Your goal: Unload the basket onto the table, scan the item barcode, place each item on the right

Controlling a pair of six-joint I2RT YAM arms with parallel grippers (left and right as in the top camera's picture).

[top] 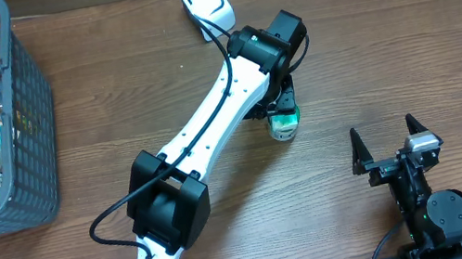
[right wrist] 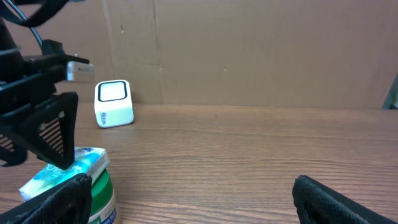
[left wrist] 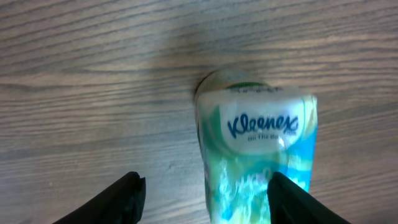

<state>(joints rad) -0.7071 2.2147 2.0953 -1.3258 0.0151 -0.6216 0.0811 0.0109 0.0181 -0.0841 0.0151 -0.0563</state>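
A teal and white Kleenex tissue pack (left wrist: 258, 155) lies on top of a round green-lidded container (right wrist: 99, 193) in the middle of the table. My left gripper (left wrist: 206, 185) hangs over it, open, with the pack below its fingertips. The right finger (left wrist: 292, 199) is over the pack's top face, while the left finger (left wrist: 124, 199) stands well apart from it. No barcode shows on the pack. The white scanner (top: 205, 2) sits at the far side of the table. My right gripper (top: 382, 130) rests open near the front edge, holding nothing.
A grey plastic basket (top: 27, 117) with several wrapped items stands at the left edge. A brown cardboard wall (right wrist: 249, 50) closes off the back of the table. The left arm (top: 204, 134) stretches diagonally across the middle.
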